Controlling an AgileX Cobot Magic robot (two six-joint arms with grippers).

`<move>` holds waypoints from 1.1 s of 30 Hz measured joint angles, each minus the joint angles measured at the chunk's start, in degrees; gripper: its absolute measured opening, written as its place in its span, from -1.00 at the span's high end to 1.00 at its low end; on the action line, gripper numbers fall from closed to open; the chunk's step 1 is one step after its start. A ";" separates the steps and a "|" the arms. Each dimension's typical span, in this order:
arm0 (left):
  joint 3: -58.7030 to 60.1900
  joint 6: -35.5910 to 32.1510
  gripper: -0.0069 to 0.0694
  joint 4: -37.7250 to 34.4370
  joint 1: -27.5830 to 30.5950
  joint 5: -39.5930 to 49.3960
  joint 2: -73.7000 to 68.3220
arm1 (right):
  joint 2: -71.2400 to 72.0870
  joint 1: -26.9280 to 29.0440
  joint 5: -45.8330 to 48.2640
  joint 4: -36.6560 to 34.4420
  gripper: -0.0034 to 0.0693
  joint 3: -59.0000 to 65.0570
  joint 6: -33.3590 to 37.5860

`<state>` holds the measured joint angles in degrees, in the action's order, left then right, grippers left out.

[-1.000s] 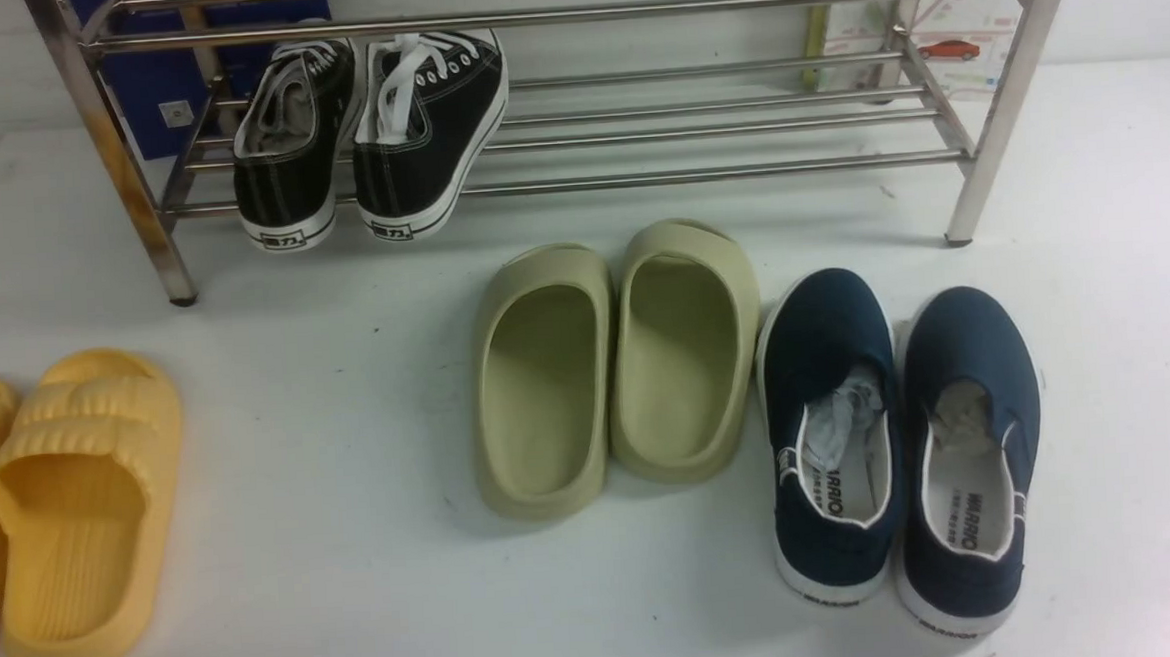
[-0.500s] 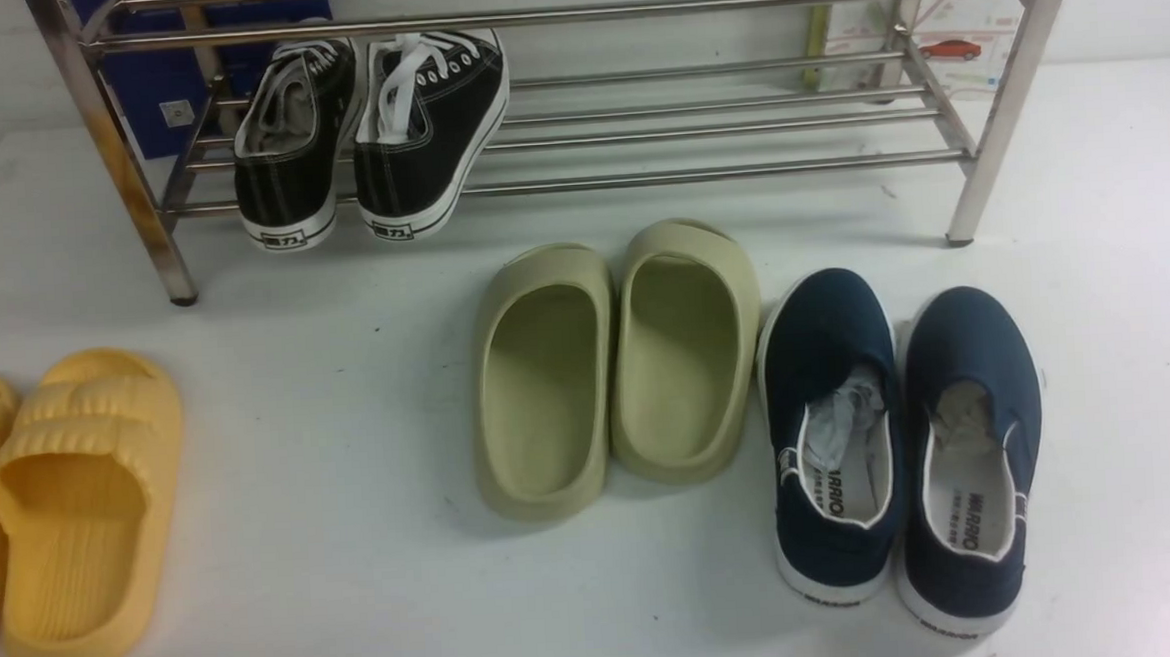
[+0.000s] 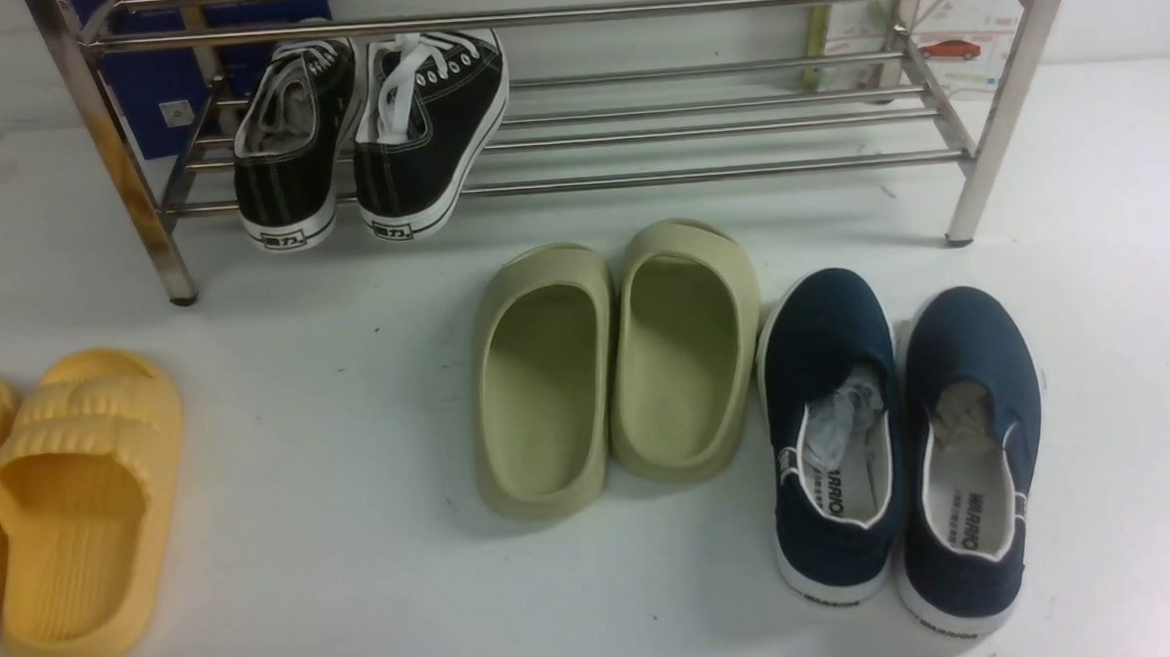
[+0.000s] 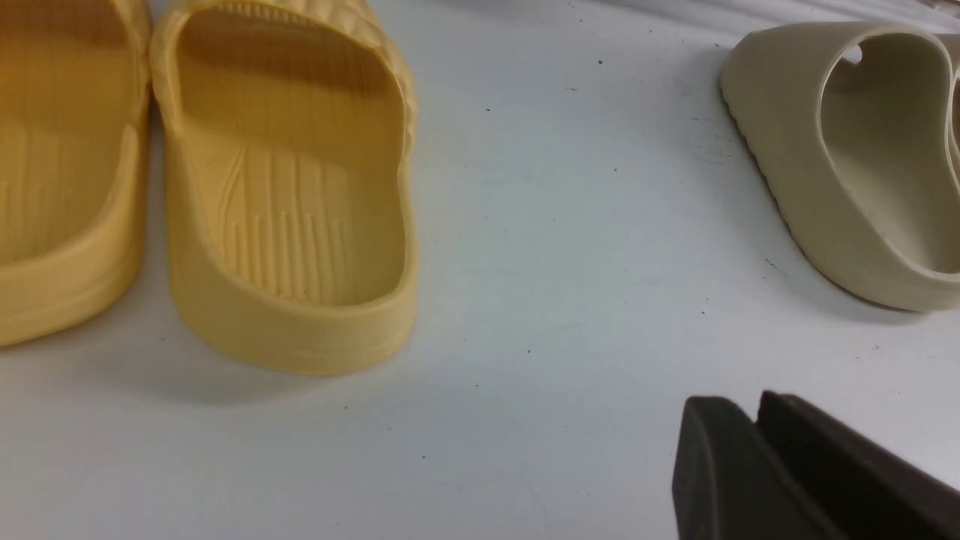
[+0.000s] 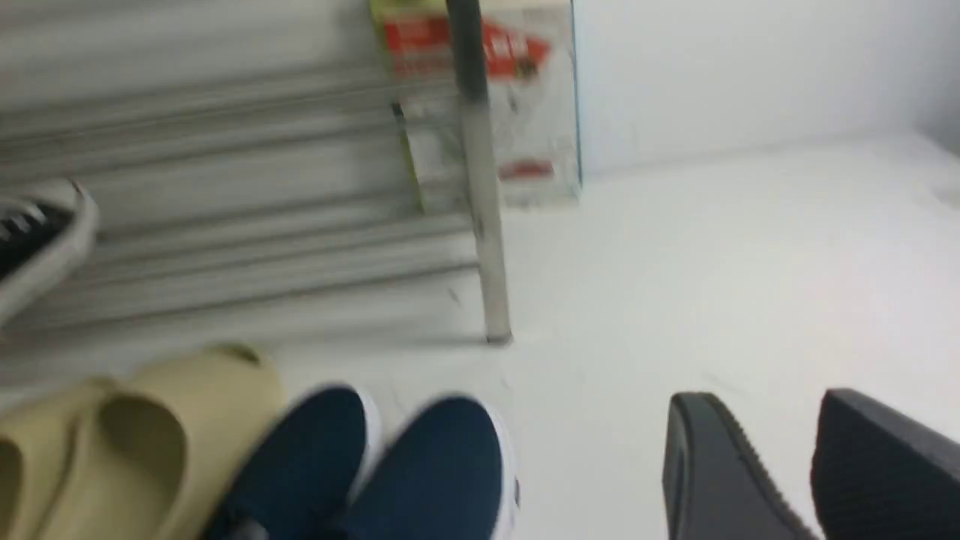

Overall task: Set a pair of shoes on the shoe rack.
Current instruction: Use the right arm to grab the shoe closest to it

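Two navy shoes (image 3: 822, 356) side by side on bench (image 3: 347, 381), off rack (image 3: 717, 172); left tool (image 4: 754, 411) together, right tool (image 5: 761, 405) apart.

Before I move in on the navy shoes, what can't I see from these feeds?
- Front view: both arms are out of frame; the top edge cuts off the upper shelves of the shoe rack.
- Right wrist view: blur smears the navy shoes, and the bottom edge cuts off their heels.
- Left wrist view: navy shoes and shoe rack lie outside it; the frame corner cuts off the left gripper.
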<state>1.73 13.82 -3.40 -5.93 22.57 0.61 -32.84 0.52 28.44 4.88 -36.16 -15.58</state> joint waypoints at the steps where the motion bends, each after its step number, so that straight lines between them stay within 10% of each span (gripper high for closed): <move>1: 0.00 0.00 0.60 0.00 0.00 0.00 0.00 | -1.68 0.00 0.58 -0.37 0.25 0.27 -0.62; 12: 0.00 0.00 0.58 0.00 0.00 0.00 0.00 | -25.64 -6.74 14.42 -20.52 0.23 -5.06 5.41; 24: 0.00 0.00 0.53 0.00 0.00 0.00 0.00 | -48.80 -21.90 5.01 -1.93 -0.13 -9.45 -32.38; 33: 0.00 0.00 0.51 0.00 0.00 0.00 0.00 | -56.29 -22.17 4.33 1.12 0.18 -9.85 -35.50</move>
<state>1.73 13.82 -3.40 -5.93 22.57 0.61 -89.13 -21.65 32.78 6.00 -46.01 -51.08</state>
